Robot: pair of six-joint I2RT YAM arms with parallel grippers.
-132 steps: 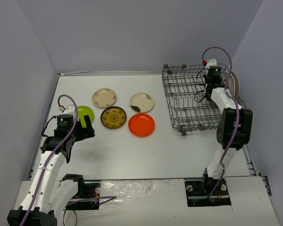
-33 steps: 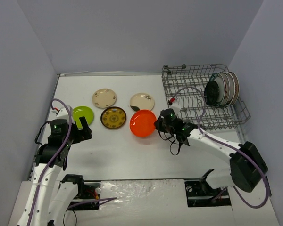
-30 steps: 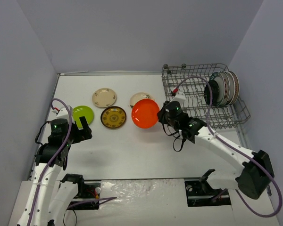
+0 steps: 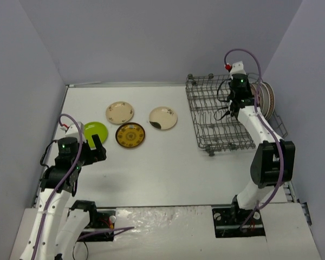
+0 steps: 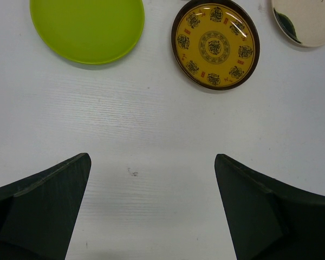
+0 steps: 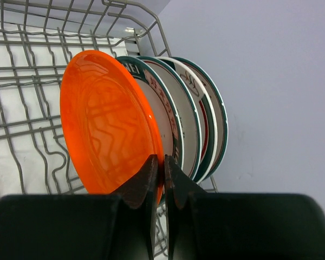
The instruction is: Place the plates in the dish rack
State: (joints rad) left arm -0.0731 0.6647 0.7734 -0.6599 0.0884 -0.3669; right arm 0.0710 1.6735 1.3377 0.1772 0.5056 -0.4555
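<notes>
Top view: the dish rack (image 4: 227, 116) stands at the right rear of the table (image 4: 151, 168), four plates (image 4: 130, 135) lying flat to its left. Left wrist view: the left gripper (image 5: 151, 157) stands wide open and empty above the table, near the lime-green plate (image 5: 87, 28). Right wrist view: the right gripper (image 6: 162, 162) is pinched shut on the rim of the orange plate (image 6: 108, 124), upright in the rack just beside a row of rimmed plates (image 6: 197, 124).
</notes>
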